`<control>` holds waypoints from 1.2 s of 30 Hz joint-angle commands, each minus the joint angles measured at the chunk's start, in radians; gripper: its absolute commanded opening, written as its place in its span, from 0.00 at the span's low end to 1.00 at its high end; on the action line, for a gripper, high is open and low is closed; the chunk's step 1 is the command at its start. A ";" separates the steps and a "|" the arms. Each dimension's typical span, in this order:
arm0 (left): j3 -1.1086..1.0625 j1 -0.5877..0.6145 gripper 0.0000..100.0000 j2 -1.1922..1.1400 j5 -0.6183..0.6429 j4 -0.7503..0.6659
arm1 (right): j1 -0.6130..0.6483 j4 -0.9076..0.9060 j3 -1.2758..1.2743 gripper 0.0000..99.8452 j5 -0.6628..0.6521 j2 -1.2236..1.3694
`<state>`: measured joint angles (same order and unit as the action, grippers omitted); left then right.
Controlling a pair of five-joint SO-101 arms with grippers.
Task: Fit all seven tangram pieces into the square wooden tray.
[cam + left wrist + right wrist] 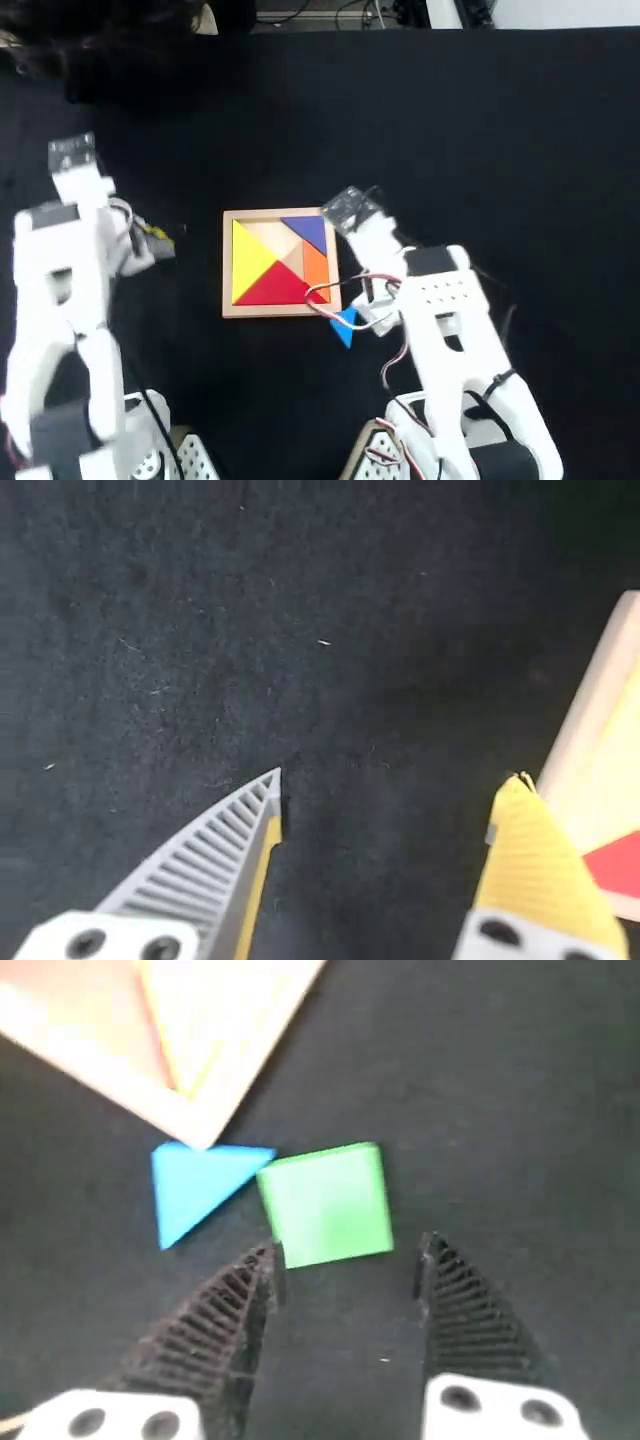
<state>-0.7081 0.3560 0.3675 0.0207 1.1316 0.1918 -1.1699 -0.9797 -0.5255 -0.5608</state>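
White robot arms stand at the near edge of the black table (480,150), one on each side.

The right arm (450,320) bends in over the tray's near right corner. Its gripper (345,1257) is open wide. The two dark fingers (240,1300) point down at a green square (325,1203) that lies flat on the cloth. One fingertip is at each side of the square's near edge. I can't tell if they touch it.

Right next to the green square is a light blue triangle (195,1188). Their corners meet or almost meet. The triangle is outside the tray, just by that same corner.

A bit farther back is the square wooden tray (270,313), in the middle of the table. Inside it are a big yellow triangle (250,258) on the left and a big red triangle (275,290) at the near side. An orange piece (316,268) sits on the right, with a dark blue triangle (308,230) in the far right corner. A pale piece (275,236) is beside it.

The left arm (60,280) is off to the left of the tray. Its gripper (398,778) is open too, with nothing in it. It hangs over bare cloth, close to the tray's left side.
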 commanded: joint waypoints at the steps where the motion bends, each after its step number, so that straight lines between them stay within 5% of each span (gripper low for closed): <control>1: -0.206 0.016 0.32 0.157 0.000 -0.172 | 0.058 0.003 0.001 0.23 -0.017 0.004; 14: -0.234 0.016 0.32 -0.009 -0.005 -0.296 | 0.031 0.190 0.030 0.31 -0.031 0.343; 23: -0.191 0.018 0.32 -0.064 -0.002 -0.259 | -0.066 0.126 0.140 0.30 -0.114 0.487; 30: -0.193 0.016 0.32 -0.064 -0.002 -0.261 | -0.068 0.163 0.143 0.04 -0.106 0.486; 36: -0.193 0.015 0.32 -0.066 -0.002 -0.261 | -0.069 0.104 0.237 0.01 -0.104 0.427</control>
<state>-0.9490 0.3621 0.3000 0.0192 0.8661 0.1320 -1.0134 -0.8216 -0.6283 -0.0913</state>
